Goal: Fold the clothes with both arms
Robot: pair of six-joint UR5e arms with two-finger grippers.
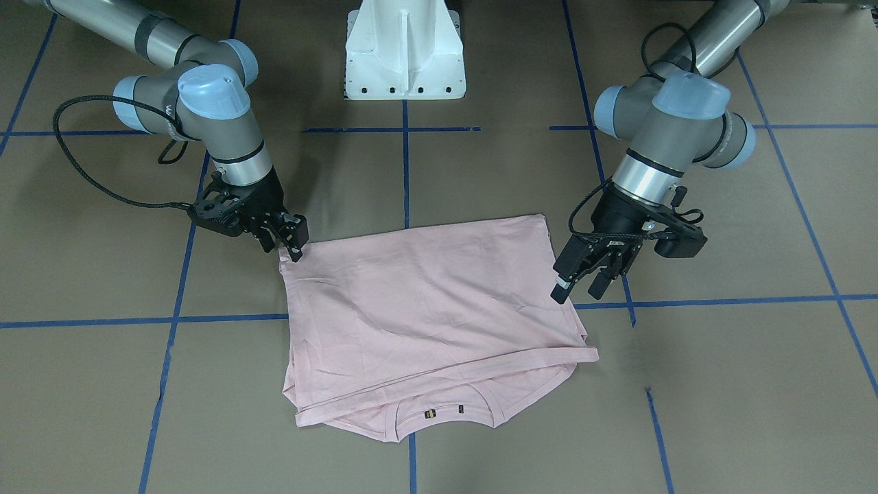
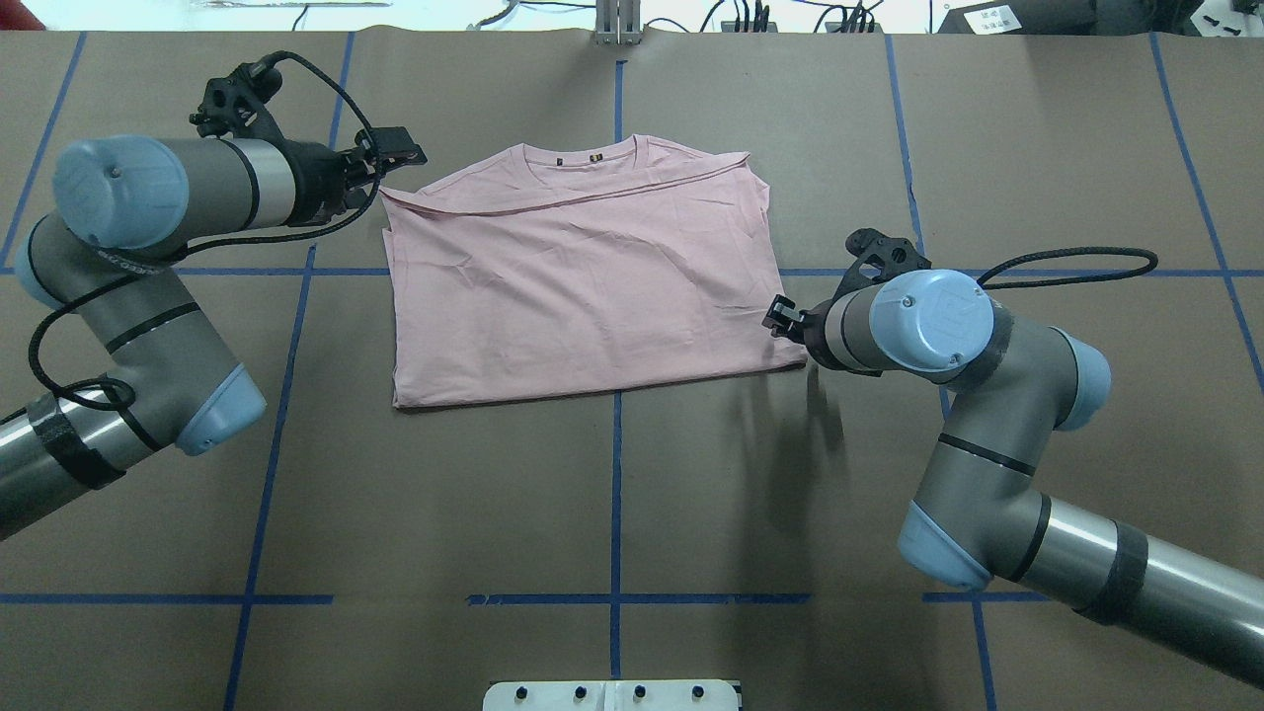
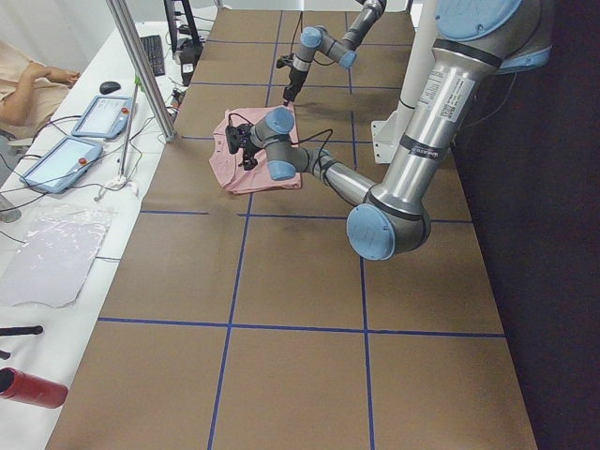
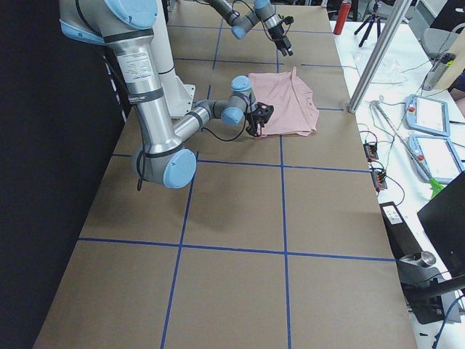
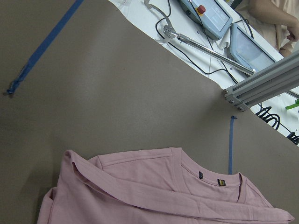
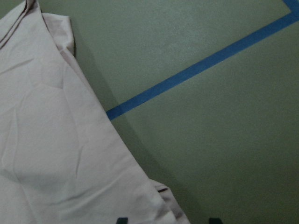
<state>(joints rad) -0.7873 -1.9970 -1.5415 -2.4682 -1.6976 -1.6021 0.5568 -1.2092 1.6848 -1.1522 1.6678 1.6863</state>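
The pale pink T-shirt lies flat on the brown table, folded with its plain back up. Its ribbed collar shows at the edge far from the robot, and the print is hidden. It also shows in the overhead view. My left gripper is open and empty. It hovers beside the shirt's side edge, near the collar-end corner in the overhead view. My right gripper is open at the shirt's robot-side corner. In the right wrist view its fingertips straddle that corner.
The white pedestal base stands at the robot's side of the table. Blue tape lines grid the brown surface. Beyond the far table edge are an aluminium post, cables and tablets.
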